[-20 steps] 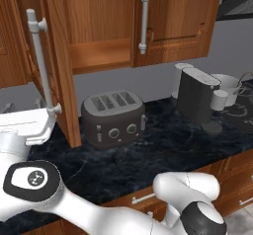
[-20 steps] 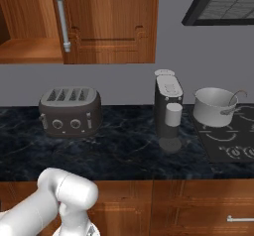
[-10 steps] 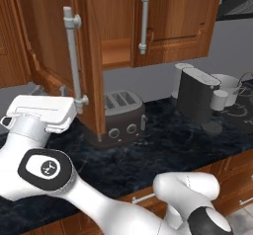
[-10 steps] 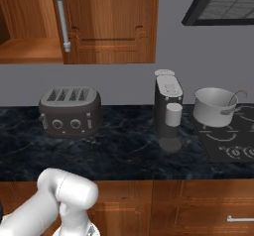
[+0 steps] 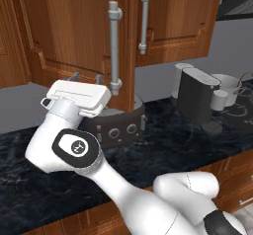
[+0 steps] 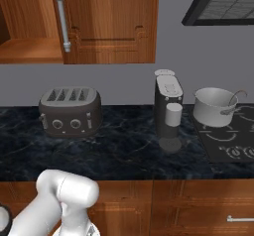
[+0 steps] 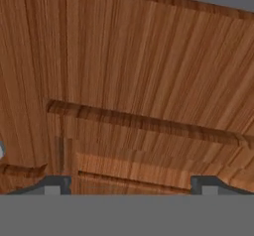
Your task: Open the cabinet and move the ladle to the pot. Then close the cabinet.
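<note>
The cabinet [image 5: 74, 26] hangs above the counter with its left door ajar and swung most of the way in. That door's long silver handle [image 5: 114, 46] now stands close to the right door's handle [image 5: 144, 19]. My gripper [image 5: 86, 77] is open, empty, and points up at the left door's outer face, just left of its handle. In the hand view the door's raised panel [image 7: 139, 96] is very close, and both fingertips [image 7: 57, 183] stand wide apart. The pot [image 6: 213, 106] sits on the cooktop at the right. The ladle [image 6: 234, 100] lies in it, its handle curving over the rim.
A dark toaster [image 6: 69, 111] stands on the black counter under the cabinet, partly behind my hand in the left base view. A dark coffee machine [image 6: 167, 106] with a white cup stands between the toaster and the pot. Low cabinets run below the counter's front edge.
The left cabinet door has swung from edge-on to nearly shut, with my hand following it to the right. The pot, ladle and toaster have not moved.
</note>
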Controlling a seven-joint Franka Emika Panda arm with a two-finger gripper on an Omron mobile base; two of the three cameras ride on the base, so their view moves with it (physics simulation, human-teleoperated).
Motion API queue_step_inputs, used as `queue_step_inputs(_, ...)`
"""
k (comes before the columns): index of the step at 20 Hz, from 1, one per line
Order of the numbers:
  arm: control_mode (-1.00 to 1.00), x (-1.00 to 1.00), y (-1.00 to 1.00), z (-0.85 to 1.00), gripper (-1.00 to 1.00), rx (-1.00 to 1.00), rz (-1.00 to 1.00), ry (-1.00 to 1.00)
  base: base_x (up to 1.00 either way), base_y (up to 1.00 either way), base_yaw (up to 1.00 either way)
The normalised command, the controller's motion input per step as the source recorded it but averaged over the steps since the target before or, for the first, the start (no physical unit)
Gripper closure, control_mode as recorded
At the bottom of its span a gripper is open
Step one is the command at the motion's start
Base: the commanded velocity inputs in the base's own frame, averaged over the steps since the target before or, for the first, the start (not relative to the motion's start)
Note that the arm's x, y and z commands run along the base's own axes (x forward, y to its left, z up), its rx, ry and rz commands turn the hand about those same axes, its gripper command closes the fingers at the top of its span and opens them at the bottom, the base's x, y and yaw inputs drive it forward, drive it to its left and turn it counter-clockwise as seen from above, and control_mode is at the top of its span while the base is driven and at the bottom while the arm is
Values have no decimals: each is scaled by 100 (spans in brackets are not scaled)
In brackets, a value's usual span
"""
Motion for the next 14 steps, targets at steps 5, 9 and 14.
queue_step_inputs(5, -100, 66, -80, 13, -100, 2, 0, 5, 0, 0, 0)
queue_step_inputs(9, -100, 75, -58, 2, -100, 7, 10, 4, 0, 0, 0)
queue_step_inputs(14, -100, 85, -35, 2, -100, 9, 15, 9, 0, 0, 0)
